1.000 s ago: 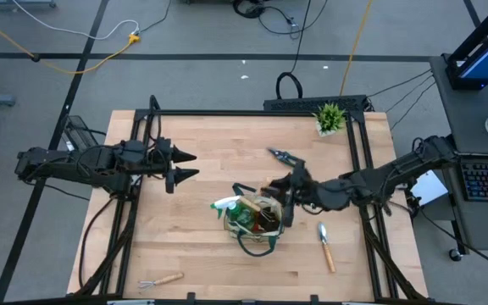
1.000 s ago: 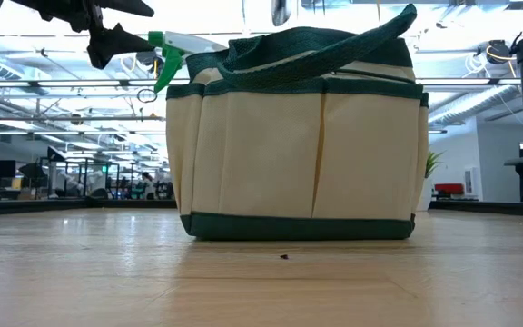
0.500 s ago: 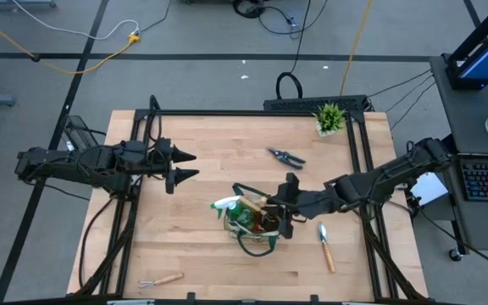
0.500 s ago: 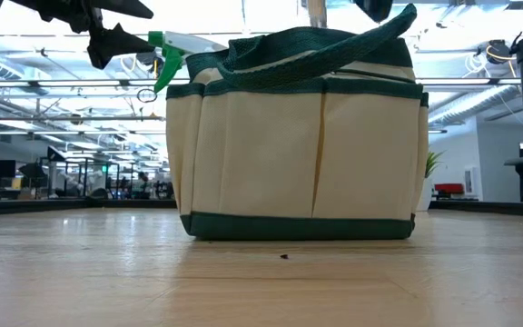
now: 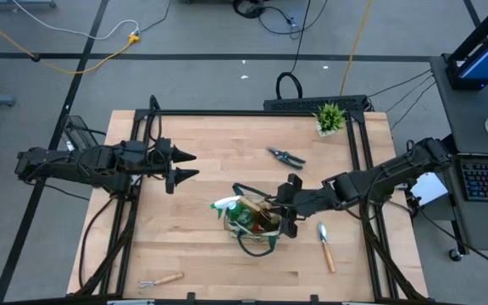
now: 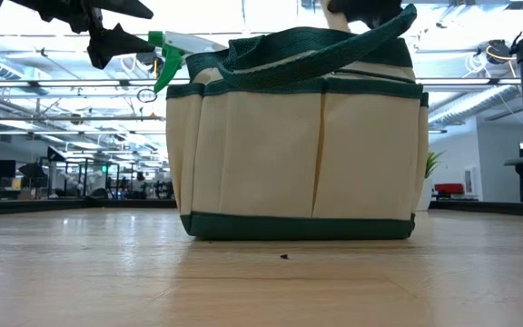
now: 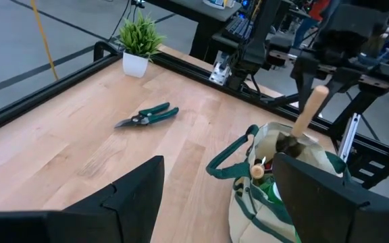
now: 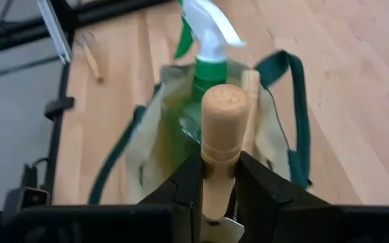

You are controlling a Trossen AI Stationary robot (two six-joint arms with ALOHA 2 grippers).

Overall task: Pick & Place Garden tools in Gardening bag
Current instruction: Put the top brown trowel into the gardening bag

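Over the gardening bag (image 5: 257,222), the right gripper (image 8: 218,177), clamping a wooden-handled tool (image 8: 223,128), has lowered.

Both robot arms are dark, almost black, and made of long thin parts joined by chunky round joints. The left end effector (image 5: 186,165) ends in two pointed black fingers. The right end effector (image 8: 219,182) has two flat black fingers. Black cables run along the arms.

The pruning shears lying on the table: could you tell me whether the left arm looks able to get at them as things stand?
Probably yes. The pruning shears lie alone on bare wood, the left tool hovers open with nothing between them, and the gardening bag sits off to one side of that path. Whether the arm reaches that far is unclear.
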